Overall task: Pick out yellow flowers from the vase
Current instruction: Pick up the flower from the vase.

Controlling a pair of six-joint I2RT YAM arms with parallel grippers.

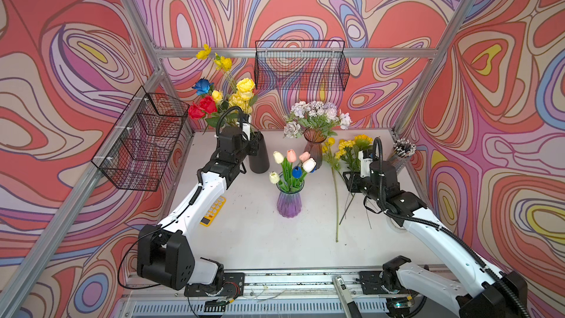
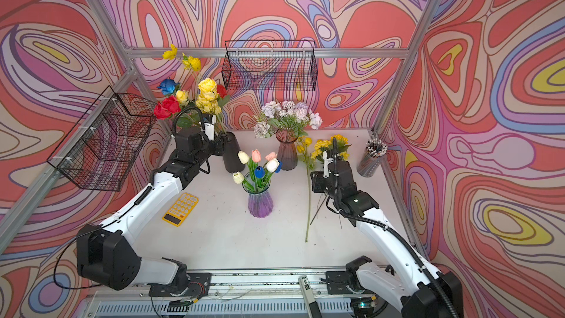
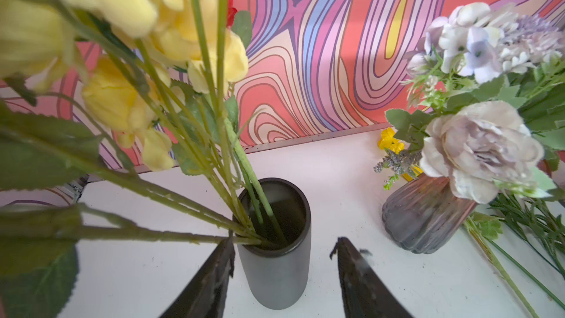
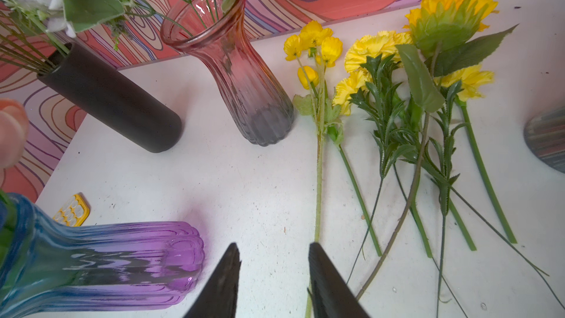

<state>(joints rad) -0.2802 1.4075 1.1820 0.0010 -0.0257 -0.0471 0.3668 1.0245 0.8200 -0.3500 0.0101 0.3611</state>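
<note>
Yellow roses (image 1: 243, 93) and a tall stem of small yellow blossoms (image 1: 224, 62) stand in the black cylinder vase (image 1: 259, 157) at the back left, mixed with red roses (image 1: 201, 107) and a blue rose (image 1: 202, 86). In the left wrist view my left gripper (image 3: 284, 241) is open, its jaws on either side of the vase (image 3: 275, 270) mouth. One fingertip (image 3: 227, 244) rests against the leaning stems at the rim. More yellow flowers (image 4: 376, 50), among them a sunflower (image 4: 449, 10), lie flat on the table at the right. My right gripper (image 4: 273, 244) hangs open over their stem ends, holding nothing.
A purple vase (image 1: 289, 201) of white, pink and blue tulips stands mid-table. Behind it is a pink-grey glass vase (image 1: 313, 148) with pale lilac flowers. A pencil cup (image 1: 403, 151) is at the back right and a yellow calculator (image 1: 213, 211) lies under the left arm. Wire baskets (image 1: 301, 65) hang on the walls.
</note>
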